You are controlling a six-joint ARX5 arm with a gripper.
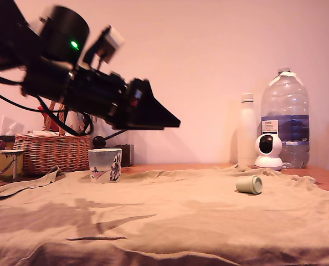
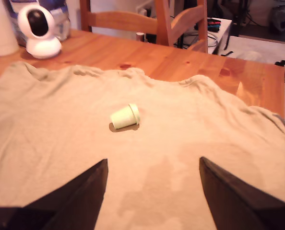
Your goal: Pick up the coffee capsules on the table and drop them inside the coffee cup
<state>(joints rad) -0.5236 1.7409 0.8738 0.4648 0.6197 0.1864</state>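
Nearest thing is just the tan cloth [image 1: 164, 221] spread over the wooden table [image 2: 190, 57], nothing sitting on this front stretch. The gripper [image 2: 153, 191] hangs up in the air over the exterior view's left half, fingers spread wide and nothing between them, wrist cam confirms it's empty.

A bit further back, the pale green capsule [image 2: 125, 116] is lying on its side on the cloth, over on the exterior view's right, well apart from the gripper and nowhere near touching anything. The coffee cup [image 1: 104, 164] stands upright further back on the exterior view's left, at the far edge of the cloth. I only see one capsule, no blue one anywhere; can't see into the cup to say if it's in there.

So I'd guess the step now is going for the green one. Since it's tipped over and tapered it'll probably roll or squirt out if you pinch it wrong, so line the fingers up either side of its body, come down low onto the cloth and close gently. Soft cloth might bunch up too, so don't dig in.

At the back: basket [image 1: 51, 152], white bottle [image 1: 246, 130], small camera [image 1: 268, 151], big water bottle [image 1: 285, 119]
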